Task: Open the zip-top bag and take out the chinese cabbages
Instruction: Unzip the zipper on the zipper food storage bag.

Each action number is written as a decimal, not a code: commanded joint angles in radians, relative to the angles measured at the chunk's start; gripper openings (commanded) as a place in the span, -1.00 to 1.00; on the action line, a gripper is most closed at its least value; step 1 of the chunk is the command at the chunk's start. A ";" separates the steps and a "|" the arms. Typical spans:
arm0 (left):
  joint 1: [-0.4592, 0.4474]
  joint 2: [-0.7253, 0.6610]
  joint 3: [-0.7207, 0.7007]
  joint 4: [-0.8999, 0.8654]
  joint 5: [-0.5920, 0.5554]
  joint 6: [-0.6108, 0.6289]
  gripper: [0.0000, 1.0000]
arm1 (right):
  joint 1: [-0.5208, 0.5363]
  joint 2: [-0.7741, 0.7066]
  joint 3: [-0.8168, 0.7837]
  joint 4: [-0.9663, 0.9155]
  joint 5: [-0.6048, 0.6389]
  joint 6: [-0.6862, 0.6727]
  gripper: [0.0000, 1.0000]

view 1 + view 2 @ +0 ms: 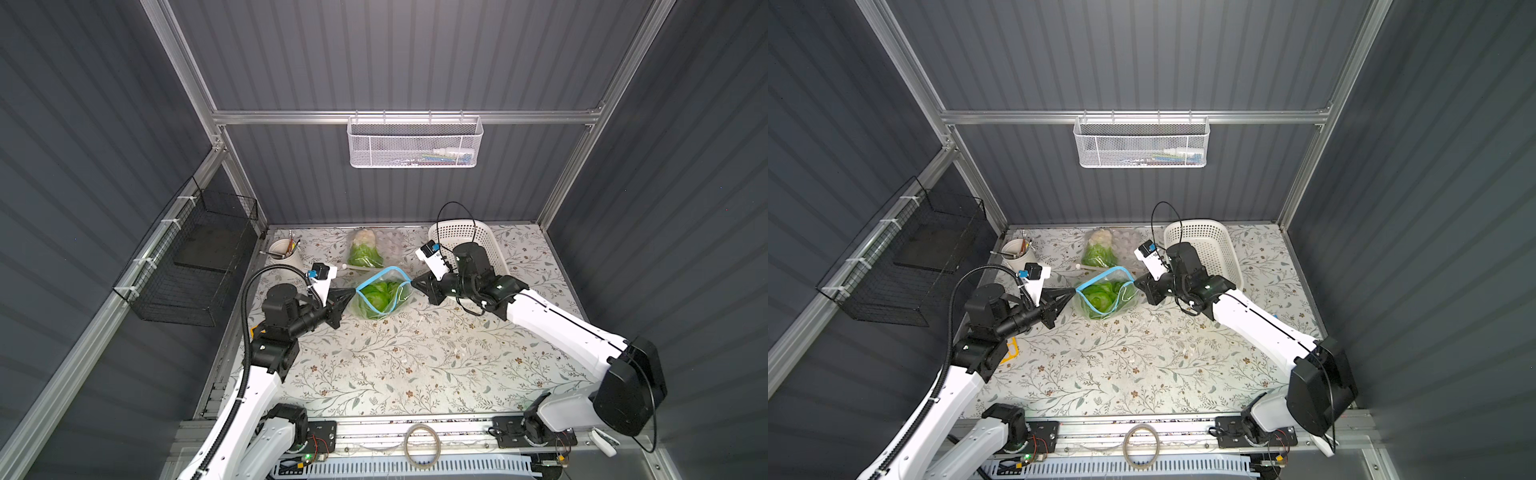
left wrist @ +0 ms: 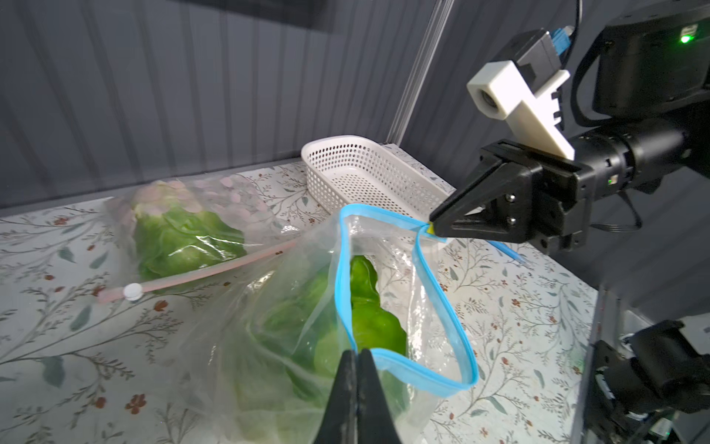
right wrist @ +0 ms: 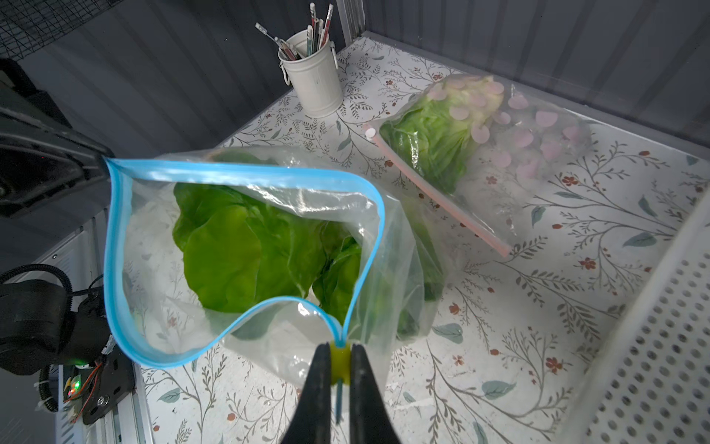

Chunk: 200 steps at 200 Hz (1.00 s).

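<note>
Blue-rimmed clear bag [image 1: 376,311] stands mid-counter [image 1: 415,365] in both top views, mouth pulled wide open, green cabbages [image 1: 380,293] inside. Left tool [image 1: 354,290] is at one end of the rim, right tool [image 1: 412,283] at the opposite end, arms reaching in from either side. Toward the back wall a second bag [image 1: 390,245] with a pink strip lies flat, one more cabbage [image 1: 365,253] in it. White basket [image 1: 478,241] at back by the right arm, white cup [image 1: 286,255] of pens at back left

Left wrist view: left tool's fingers [image 2: 345,384] pressed together on the blue rim, plastic pinched between them. Across the mouth the right tool's tips clamp a yellow-green slider [image 2: 431,229] at the rim's far end. Cabbage leaves show through the plastic below the rim

Right wrist view: right tool's fingers [image 3: 319,384] pinch the slider, which fills the narrow gap. Rim forms a wide loop, leaves of at least two heads visible inside, bag's base on the counter. Left tool holds the far corner of the rim. Second bag lies just beside the open one, cup behind it
</note>
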 commanded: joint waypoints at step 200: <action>-0.229 0.224 0.009 0.100 0.138 -0.074 -1.00 | -0.003 -0.086 -0.129 0.071 0.208 0.086 -0.21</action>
